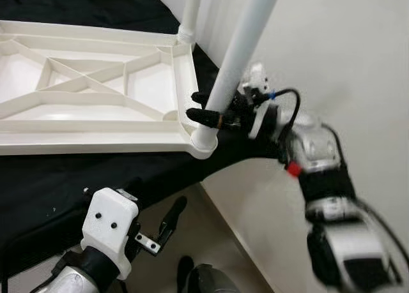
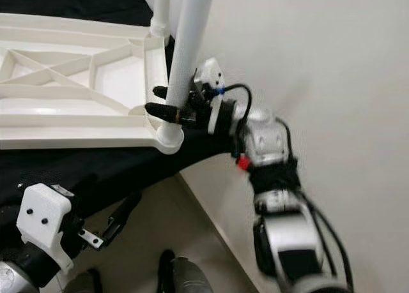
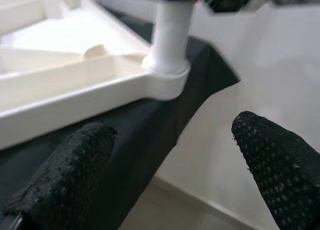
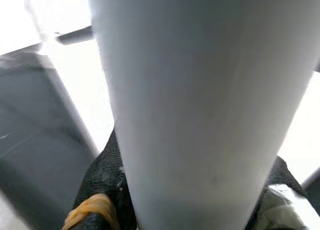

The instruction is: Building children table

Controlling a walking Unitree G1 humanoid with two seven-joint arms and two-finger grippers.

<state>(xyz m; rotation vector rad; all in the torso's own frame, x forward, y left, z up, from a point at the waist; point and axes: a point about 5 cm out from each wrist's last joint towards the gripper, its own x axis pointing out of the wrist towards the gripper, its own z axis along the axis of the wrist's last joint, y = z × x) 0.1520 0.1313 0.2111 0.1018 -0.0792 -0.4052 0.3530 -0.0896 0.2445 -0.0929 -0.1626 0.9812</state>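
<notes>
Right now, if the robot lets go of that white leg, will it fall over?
Probably not: the white leg sits in the corner socket of the upturned table top. It looks stiff and smooth, so the right gripper, clamped around it, might slip.

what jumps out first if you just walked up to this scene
The right gripper clamped around a white table leg just above the near corner socket of the upside-down white tabletop. The tabletop lies on a black cloth with its ribbed underside up, and a second leg stands in the far corner. The left gripper hangs open lower down, beside the cloth's edge.
</notes>
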